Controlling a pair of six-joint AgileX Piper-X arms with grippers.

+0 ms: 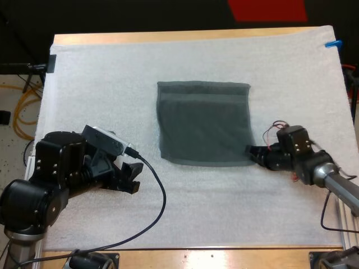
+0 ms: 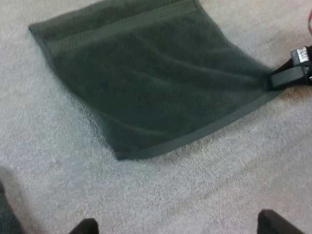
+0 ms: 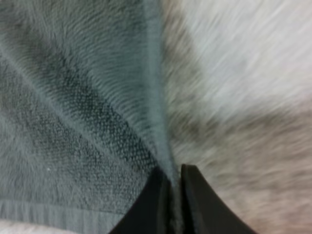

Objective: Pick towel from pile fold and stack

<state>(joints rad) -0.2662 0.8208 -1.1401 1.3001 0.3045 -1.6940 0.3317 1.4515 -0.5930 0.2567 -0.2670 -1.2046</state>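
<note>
Towel (image 1: 203, 126) spread flat at centre of mat (image 1: 101, 84), nearly square, long axis approx 9–3, banded hem edge facing 12. R gripper (image 1: 252, 152) clamped on its 4 o'clock corner. L gripper (image 1: 130, 178) at towel's 8 o'clock, fingers spread, clear of cloth.

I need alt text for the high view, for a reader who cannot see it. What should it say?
A dark grey-green towel, spread flat, lies in the middle of the white mat, and the right gripper grips its near right corner. The left gripper is over bare mat to the towel's left, apart from it.
</note>
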